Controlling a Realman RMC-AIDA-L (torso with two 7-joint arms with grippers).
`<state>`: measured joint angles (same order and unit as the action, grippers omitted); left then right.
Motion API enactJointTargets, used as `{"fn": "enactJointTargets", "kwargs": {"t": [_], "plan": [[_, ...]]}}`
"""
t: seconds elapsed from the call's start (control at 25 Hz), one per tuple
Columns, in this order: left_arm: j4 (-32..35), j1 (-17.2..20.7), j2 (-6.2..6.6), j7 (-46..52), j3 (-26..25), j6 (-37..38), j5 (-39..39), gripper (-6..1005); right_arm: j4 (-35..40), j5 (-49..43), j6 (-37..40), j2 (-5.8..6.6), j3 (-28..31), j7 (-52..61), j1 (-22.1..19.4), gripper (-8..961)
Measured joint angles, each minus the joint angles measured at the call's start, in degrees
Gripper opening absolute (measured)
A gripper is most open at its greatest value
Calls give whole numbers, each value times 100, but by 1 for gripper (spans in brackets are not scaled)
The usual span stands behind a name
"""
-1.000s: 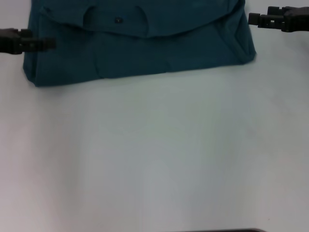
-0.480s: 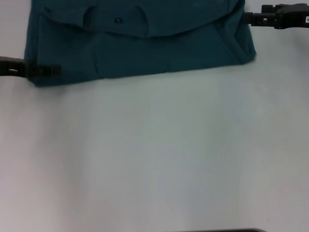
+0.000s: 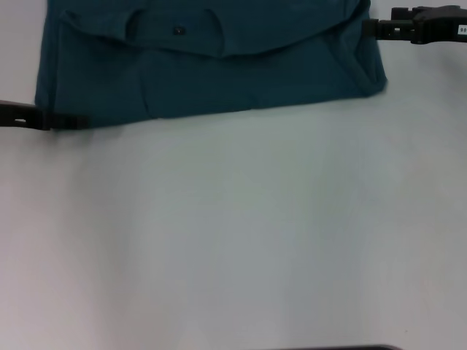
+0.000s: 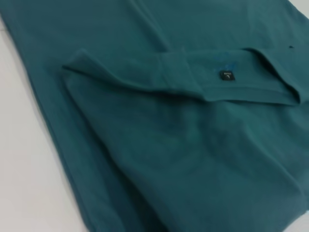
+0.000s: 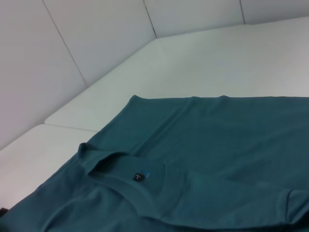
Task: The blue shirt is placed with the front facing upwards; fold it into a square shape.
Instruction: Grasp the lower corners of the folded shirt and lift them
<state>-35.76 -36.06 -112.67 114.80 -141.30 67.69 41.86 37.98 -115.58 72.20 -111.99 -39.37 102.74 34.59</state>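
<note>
The blue shirt [image 3: 211, 65] lies partly folded along the far edge of the white desk [image 3: 241, 233]. Left gripper [image 3: 69, 121] sits at its near-left corner, right gripper [image 3: 368, 29] touching its right edge. Can't tell whether either is open or closed.

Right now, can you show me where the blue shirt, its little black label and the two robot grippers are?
blue shirt [image 3: 219, 73]: head view, folded front panel.
neck label [image 4: 226, 75]: left wrist view, tag's middle.
left gripper [image 3: 73, 121]: head view, fingertips.
right gripper [image 3: 368, 29]: head view, fingertips.
</note>
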Motion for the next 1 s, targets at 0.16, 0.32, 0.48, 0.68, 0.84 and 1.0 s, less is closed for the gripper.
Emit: {"fn": "enactJointTargets", "kwargs": {"t": [0.16, 0.32, 0.48, 0.68, 0.84, 1.0], "plan": [[17, -58, -2, 42, 3, 165, 2, 950, -1, 1, -29, -16, 0, -5, -4, 916], [34, -117, -2, 49, 6, 260, -16, 949, -1, 1, -31, -41, 0, -20, -6, 915], [48, -126, -8, 67, 7, 175, -63, 944, -1, 1, -29, -43, 5, -29, -13, 915], [52, -116, -8, 68, 7, 151, -64, 917, -1, 1, -34, -54, 16, -47, -15, 914], [50, -103, -14, 69, 7, 152, -65, 895, -1, 1, -34, -62, 12, -49, -14, 913], [34, -98, -14, 69, 6, 179, -64, 803, -1, 1, -34, -62, 19, -51, -19, 912]]}}
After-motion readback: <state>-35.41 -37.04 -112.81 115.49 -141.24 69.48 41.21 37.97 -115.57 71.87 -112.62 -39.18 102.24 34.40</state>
